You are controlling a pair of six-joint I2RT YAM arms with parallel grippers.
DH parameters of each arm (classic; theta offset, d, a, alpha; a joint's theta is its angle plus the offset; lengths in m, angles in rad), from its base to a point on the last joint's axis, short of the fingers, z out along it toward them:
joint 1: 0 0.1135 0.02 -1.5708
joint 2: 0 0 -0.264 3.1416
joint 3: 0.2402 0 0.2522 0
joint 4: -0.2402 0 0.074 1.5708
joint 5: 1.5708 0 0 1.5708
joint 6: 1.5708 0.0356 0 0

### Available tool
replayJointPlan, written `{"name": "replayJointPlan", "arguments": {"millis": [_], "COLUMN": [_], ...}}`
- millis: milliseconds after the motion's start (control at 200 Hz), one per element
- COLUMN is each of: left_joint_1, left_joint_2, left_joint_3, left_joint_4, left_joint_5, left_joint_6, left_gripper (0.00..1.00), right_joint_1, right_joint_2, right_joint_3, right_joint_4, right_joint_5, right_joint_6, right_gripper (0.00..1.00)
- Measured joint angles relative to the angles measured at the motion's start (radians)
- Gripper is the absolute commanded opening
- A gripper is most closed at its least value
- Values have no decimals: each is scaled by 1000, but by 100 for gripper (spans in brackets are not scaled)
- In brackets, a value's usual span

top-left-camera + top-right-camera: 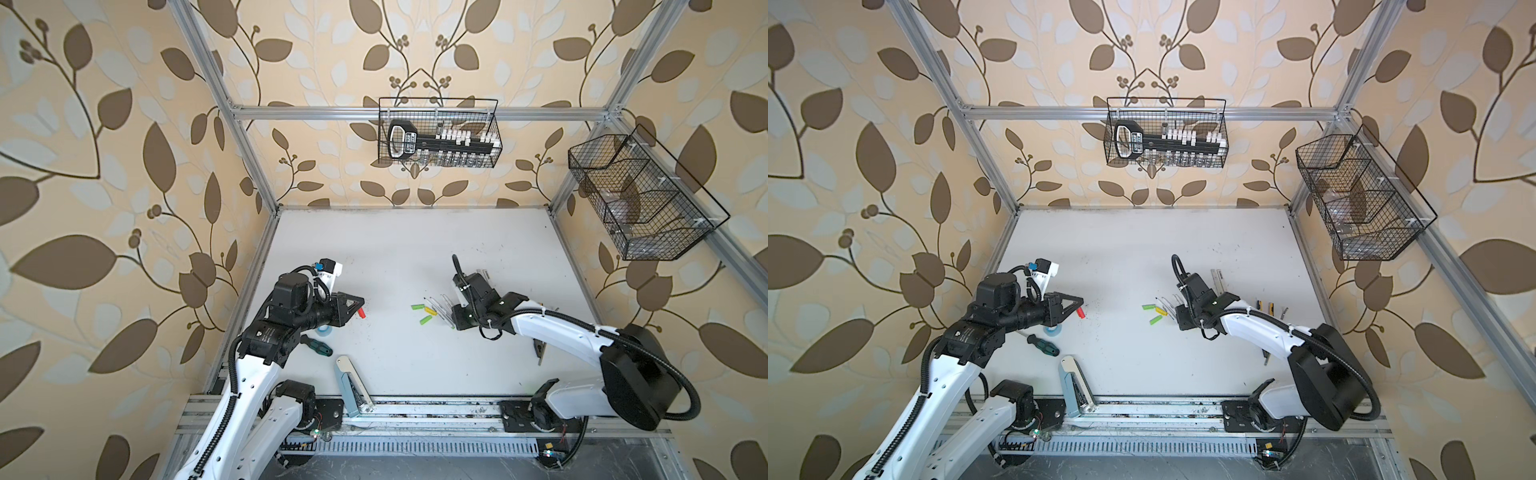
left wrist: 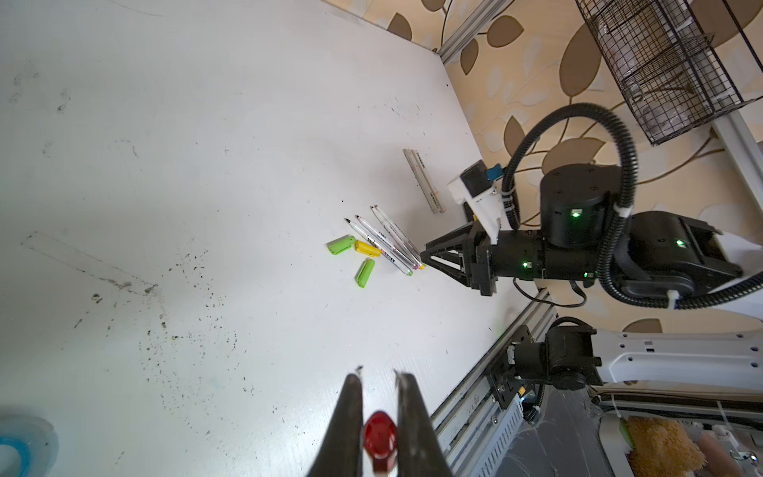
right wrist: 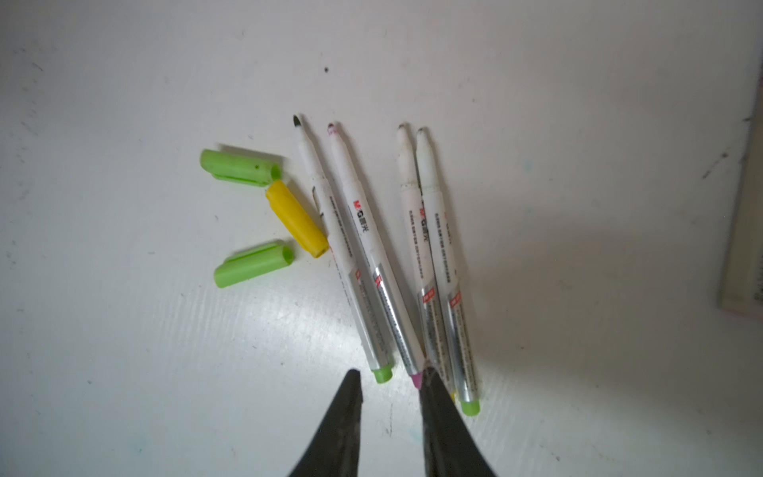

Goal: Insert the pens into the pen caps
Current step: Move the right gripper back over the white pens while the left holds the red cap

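Several slim white pens point(image 3: 371, 256) lie fanned on the white table, and their coloured ends point at my right gripper point(image 3: 392, 376). It is open with a narrow gap and holds nothing; one finger point(image 3: 437, 413) hovers above the pink-ended pen's tail. Beside the pens lie two green pen caps point(image 3: 239, 167) point(image 3: 254, 264) and a yellow cap point(image 3: 295, 221), which also show in both top views point(image 1: 431, 312) point(image 1: 1160, 311). My left gripper point(image 2: 377, 373) hovers at the left, shut on a red pen cap point(image 2: 380, 440) point(image 1: 362, 312).
Two thicker whitish pens point(image 2: 423, 179) lie beyond the right arm. A green-and-black screwdriver point(image 1: 316, 345), a blue tape roll point(image 1: 323, 330) and a pale blue stapler point(image 1: 348, 384) sit near the left arm. Pliers point(image 1: 1264, 306) lie at the right. Wire baskets point(image 1: 438, 133) point(image 1: 640, 195) hang on the walls.
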Motion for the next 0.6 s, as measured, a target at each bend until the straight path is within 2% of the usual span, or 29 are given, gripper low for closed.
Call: {"name": "replayJointPlan", "arguments": {"millis": [400, 600], "left_joint_1": [0, 0], "left_joint_2": [20, 20], "left_joint_3": [0, 0], "left_joint_4": [0, 0], "left_joint_5": [1, 1], "left_joint_6": [0, 0], "left_gripper": [0, 0], "right_joint_1": [-6, -6], "right_joint_2": [155, 186], "right_joint_3": [70, 99], "right_joint_4": [13, 12], "right_joint_5": [-18, -11], "right_joint_6": [-69, -83], "right_gripper": [23, 22]}}
